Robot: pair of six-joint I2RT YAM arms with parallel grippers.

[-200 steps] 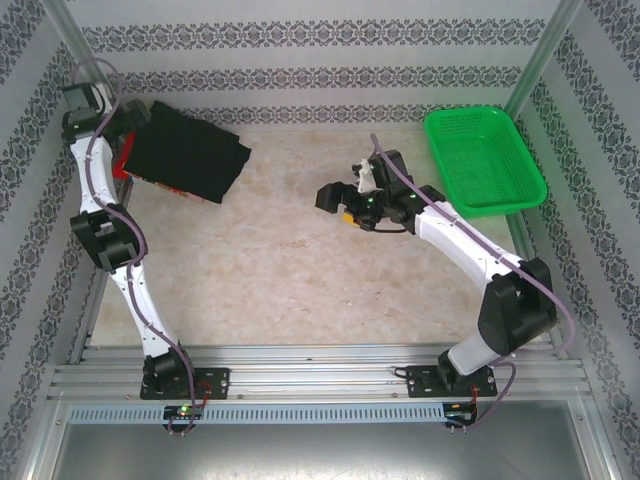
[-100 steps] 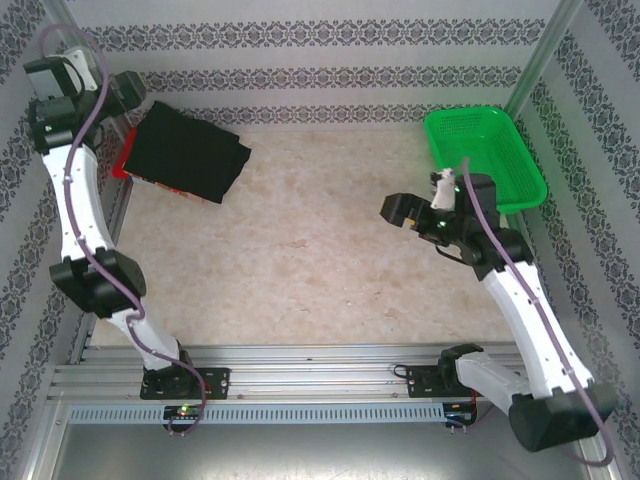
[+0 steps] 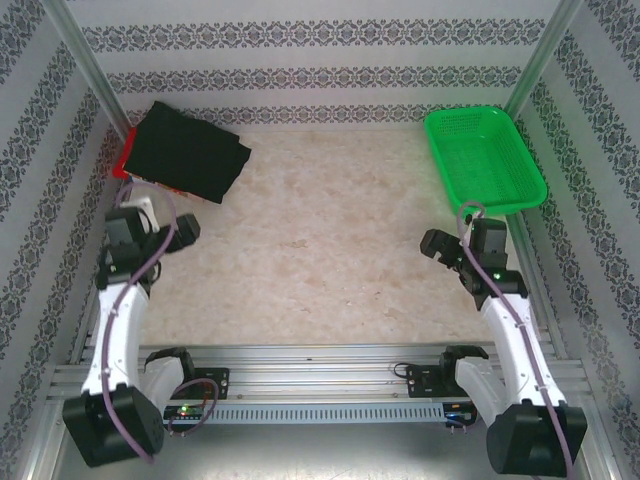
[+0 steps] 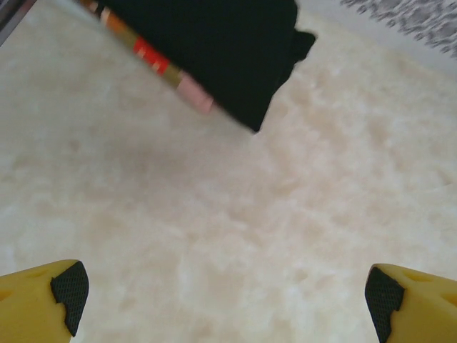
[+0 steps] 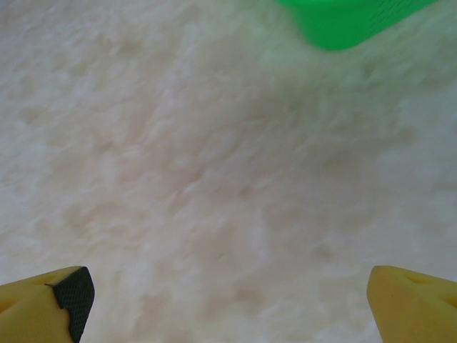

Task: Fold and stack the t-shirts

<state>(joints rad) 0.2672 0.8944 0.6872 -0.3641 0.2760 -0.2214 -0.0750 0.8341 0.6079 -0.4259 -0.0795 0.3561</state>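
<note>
Three layers of cloth are showing in the pile of t-shirts (image 3: 188, 158) sitting in the far left corner of the desk (image 3: 330, 260): the black shirt (image 4: 207, 43) is lying on top, with a red edge (image 4: 150, 57) and a pink edge (image 4: 194, 94) peeking out from beneath it. The pile is looking folded and stacked, so the task is probably nearing its end. The risk is lying in how the pile is sitting: it is turned askew, the lower layers are jutting past the black one, and the red edge is pressing close to the left edge of the desk, so a low sweep of the left arm (image 3: 120, 300) could be catching a loose corner and dragging the top shirt off or nudging the whole pile toward that edge. One corner of the black shirt is also poking out toward the middle of the desk, inviting a snag. The left jaws are standing wide apart, their dark pads (image 4: 68, 286) hanging over bare desk near the left edge, gripping nothing and touching nothing. The right jaws are likewise gaping fully, holding nothing, hovering over bare desk near the right edge, just short of the green basket (image 3: 530, 190), which is sitting in the far right corner, well apart from the shirts.
</note>
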